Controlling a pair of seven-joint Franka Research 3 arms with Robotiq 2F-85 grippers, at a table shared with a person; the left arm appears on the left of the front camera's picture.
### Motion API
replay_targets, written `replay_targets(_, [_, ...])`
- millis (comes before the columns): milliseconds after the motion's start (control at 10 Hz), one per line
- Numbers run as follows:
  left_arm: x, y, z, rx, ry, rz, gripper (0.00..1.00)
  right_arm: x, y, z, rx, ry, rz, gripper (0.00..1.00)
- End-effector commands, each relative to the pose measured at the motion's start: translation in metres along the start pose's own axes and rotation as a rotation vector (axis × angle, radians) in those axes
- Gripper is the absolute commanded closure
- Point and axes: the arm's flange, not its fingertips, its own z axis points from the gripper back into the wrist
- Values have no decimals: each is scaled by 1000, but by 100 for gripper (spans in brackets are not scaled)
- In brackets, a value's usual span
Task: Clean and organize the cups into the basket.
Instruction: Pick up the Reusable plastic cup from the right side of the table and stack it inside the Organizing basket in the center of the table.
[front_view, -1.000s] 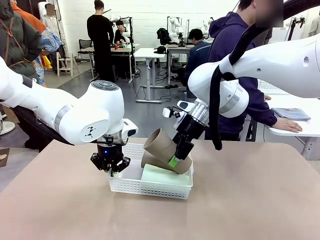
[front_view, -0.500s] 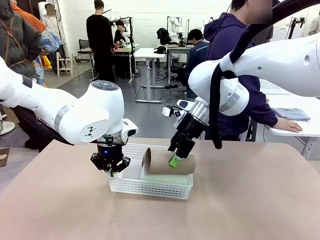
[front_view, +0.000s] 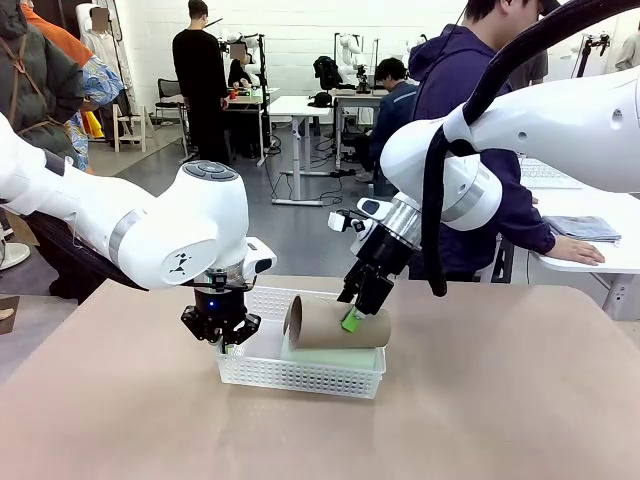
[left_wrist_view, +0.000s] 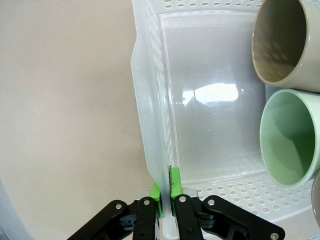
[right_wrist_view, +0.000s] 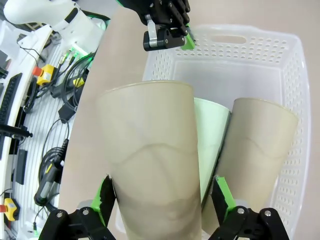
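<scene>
Lowered from its earlier tilt, the tan kraft paper cup (front_view: 335, 327) now lies flat atop the mint green cup (front_view: 330, 352) in the white perforated plastic basket (front_view: 300, 372); right gripper (front_view: 358, 308) straddles it, jaws spread. Left gripper (front_view: 222, 335) pinches the basket's rim.

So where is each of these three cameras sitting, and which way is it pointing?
Front view: fixed between the arms, facing across the table at a person; both white arms show.
Left wrist view: on the left arm, looking down its left gripper, shut on the basket wall.
Right wrist view: on the right arm, looking down its open right gripper around a brown cup.
Shared: all show the basket; both wrist views show the mint cup.
</scene>
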Motion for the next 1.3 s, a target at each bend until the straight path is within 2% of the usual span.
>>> replay_targets(0, [-1,0,-2,8,-1,-13,100,4,4,5,8,-15,33,0])
replay_targets(400, [-1,0,-2,8,-1,-13,100,7,8,25,-31,-48,60,0])
replay_targets(900, [-1,0,-2,8,-1,-13,100,8,14,32,-3,-89,82,0])
replay_targets(1000, [-1,0,-2,8,-1,-13,100,9,28,42,41,-130,108,0])
replay_targets(1200, [-1,0,-2,8,-1,-13,100,-3,74,97,65,-250,204,0])
